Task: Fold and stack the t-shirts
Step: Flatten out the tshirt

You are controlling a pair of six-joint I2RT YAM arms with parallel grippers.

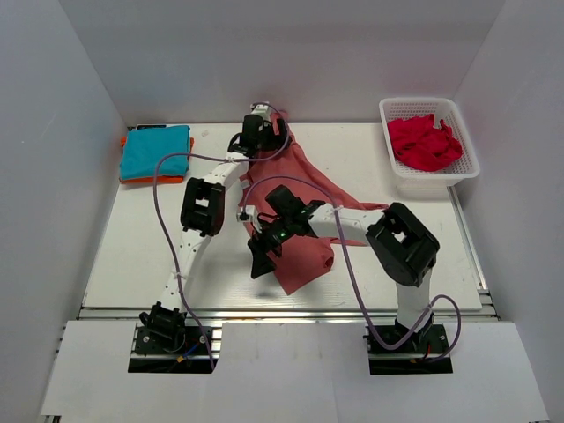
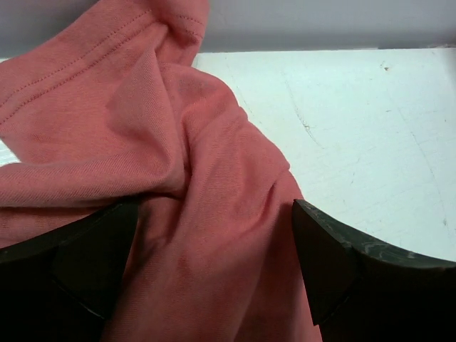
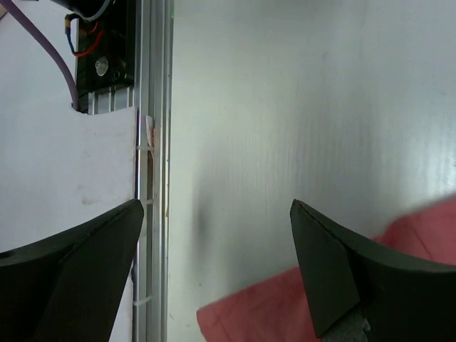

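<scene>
Left hand spread wide astride salmon-red t-shirt

My table carries a salmon tee mid-way, a teal tee stacked on an orange tee far left, a basket far right.

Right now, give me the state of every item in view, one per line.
salmon t-shirt, unfolded, rumpled on the table.
teal t-shirt, folded, atop the orange t-shirt.
orange t-shirt, flat, only edges showing.
basket, upright, far right corner.
crimson t-shirt, crumpled inside the basket.
left gripper, jaws open, salmon cloth between them.
right gripper, jaws open, empty.
</scene>
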